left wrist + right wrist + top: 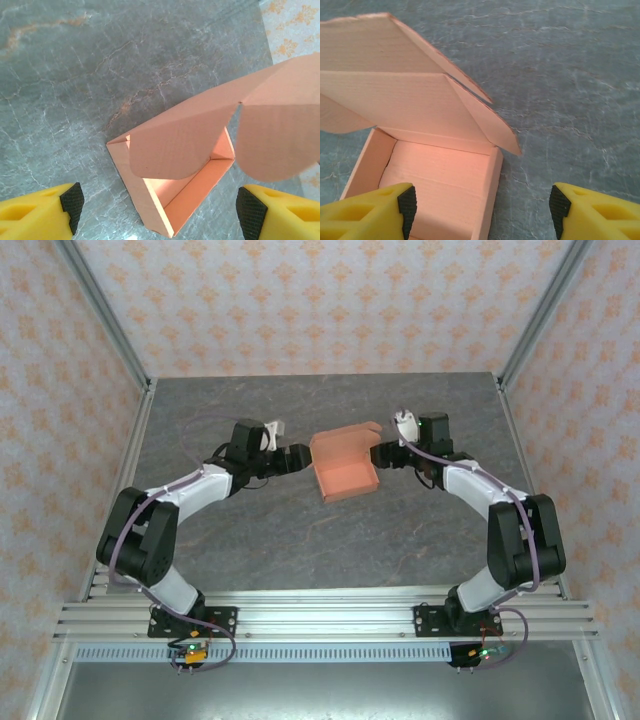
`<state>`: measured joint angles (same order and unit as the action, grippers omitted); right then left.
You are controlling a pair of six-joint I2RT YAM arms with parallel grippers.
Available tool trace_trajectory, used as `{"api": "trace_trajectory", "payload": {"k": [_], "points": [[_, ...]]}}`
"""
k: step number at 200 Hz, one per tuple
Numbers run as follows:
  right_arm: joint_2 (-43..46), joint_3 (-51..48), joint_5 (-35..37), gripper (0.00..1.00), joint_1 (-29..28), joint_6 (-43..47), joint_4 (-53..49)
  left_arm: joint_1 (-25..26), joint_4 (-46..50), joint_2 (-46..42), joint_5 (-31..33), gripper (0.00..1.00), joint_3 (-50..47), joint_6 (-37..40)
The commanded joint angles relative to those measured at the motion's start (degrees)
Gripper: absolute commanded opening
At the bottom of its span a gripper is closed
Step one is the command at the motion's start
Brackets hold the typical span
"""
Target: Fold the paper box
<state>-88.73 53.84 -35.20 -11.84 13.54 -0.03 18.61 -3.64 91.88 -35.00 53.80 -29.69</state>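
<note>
The paper box is a salmon-orange card tray standing on the grey table, its lid raised at the far side with rounded flaps hanging loose. My left gripper sits just left of it, open. In the left wrist view a corner of the paper box lies between the wide-apart fingers of my left gripper, touching neither. My right gripper is at the tray's right side, open. In the right wrist view my right gripper straddles the right wall of the paper box, one pad over the tray floor.
The grey marbled table stretches around the box. Aluminium rails run along the near edge by the arm bases. Patterned walls with metal posts close in the left, right and back.
</note>
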Motion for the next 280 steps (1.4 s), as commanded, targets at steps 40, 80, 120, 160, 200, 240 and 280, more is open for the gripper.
{"api": "trace_trajectory", "payload": {"k": [40, 80, 120, 160, 200, 240, 280], "points": [[-5.9, 11.6, -9.2, 0.72, 0.7, 10.0, -11.3, 2.6, 3.2, -0.4, 7.5, 0.74, 3.2, 6.0], [-7.3, 12.9, -9.4, 0.66, 0.7, 6.0, -8.8, 3.3, 3.0, -0.1, 10.4, 0.62, 5.5, 6.2], [-8.5, 14.1, -11.1, 0.51, 0.7, 1.5, -8.0, 3.8, 1.5, 2.7, 8.3, 0.41, 8.3, 4.6], [-5.4, 10.6, -7.5, 0.52, 0.7, -2.9, -4.4, 4.1, 2.1, 3.9, 9.2, 0.40, 9.3, 4.0], [-2.3, 9.2, 0.2, 0.63, 0.8, 2.3, -5.9, 4.2, 6.3, 3.1, 13.6, 0.48, 10.7, 8.1], [-7.7, 12.8, -3.2, 0.62, 0.8, 2.0, -5.2, 4.2, 6.2, 4.6, 13.8, 0.50, 12.2, 8.9], [-9.1, 12.7, -6.8, 0.55, 0.5, -2.0, -2.5, 4.4, 6.3, 5.3, 13.7, 0.46, 13.2, 9.2]]}}
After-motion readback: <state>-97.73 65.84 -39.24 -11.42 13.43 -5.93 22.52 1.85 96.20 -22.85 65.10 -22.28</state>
